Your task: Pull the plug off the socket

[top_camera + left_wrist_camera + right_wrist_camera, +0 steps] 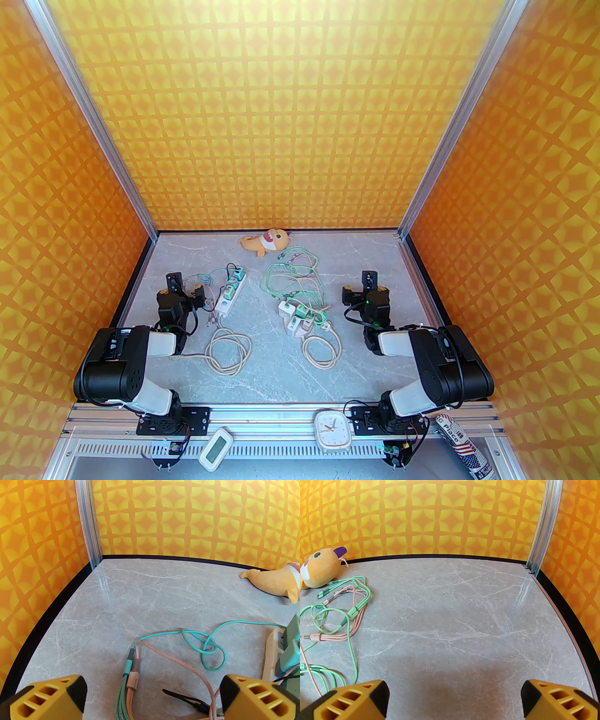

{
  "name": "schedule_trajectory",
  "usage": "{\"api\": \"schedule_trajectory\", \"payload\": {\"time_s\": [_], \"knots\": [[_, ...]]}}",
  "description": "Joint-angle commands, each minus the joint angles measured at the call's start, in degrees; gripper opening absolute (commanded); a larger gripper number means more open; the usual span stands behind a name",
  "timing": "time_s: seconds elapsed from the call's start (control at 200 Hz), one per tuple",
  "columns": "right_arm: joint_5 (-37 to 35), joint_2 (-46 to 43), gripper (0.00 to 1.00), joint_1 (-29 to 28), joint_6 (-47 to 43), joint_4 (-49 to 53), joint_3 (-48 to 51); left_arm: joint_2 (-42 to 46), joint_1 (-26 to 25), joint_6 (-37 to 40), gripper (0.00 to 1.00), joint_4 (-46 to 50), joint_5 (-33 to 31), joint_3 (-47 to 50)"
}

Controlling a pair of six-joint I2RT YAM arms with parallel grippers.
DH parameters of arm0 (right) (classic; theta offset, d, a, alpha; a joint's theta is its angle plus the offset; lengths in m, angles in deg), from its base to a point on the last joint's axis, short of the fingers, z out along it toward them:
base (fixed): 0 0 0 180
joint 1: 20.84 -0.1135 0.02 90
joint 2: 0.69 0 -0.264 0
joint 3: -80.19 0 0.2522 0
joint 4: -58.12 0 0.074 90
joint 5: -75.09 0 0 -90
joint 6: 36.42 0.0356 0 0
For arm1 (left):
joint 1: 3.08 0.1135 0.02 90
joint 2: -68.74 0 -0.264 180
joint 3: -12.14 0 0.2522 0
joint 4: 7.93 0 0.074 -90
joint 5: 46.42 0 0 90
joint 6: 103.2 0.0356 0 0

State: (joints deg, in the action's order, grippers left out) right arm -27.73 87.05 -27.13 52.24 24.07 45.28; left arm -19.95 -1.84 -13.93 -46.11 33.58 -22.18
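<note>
**Pincers wide, plugs untouched**

Top view: the long white plastic power strip lies left of the worktop's middle, with 3 teal block plugs seated in it. My left gripper stands just beside it, my right gripper near the right edge.

Left wrist: jaws wide apart, holding nothing, above a knotted teal cable.

Right wrist: jaws apart over the worktop.

My worry: the strip is loose, so a 1-handed pull may lift it whole, and that cable could snag a finger.

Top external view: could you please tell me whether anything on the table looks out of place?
A plush toy lies at the far edge, unrelated to the task, and the green and pink cables beside it form a tangled heap.
</note>
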Motion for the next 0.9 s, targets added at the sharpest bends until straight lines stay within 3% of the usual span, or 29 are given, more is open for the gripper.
{"api": "schedule_trajectory", "payload": {"time_s": [0.0,0.895], "knots": [[1.0,-0.5,0.98,0.1,-0.2,-1.4,-0.9,-0.3,-0.2,1.2,0.99,-1.2,1.1,-0.4],[1.0,-0.4,0.98,0.1,-0.2,-1.3,-1.0,-0.3,-0.1,1.0,0.99,-0.5,1.2,-0.7]]}}
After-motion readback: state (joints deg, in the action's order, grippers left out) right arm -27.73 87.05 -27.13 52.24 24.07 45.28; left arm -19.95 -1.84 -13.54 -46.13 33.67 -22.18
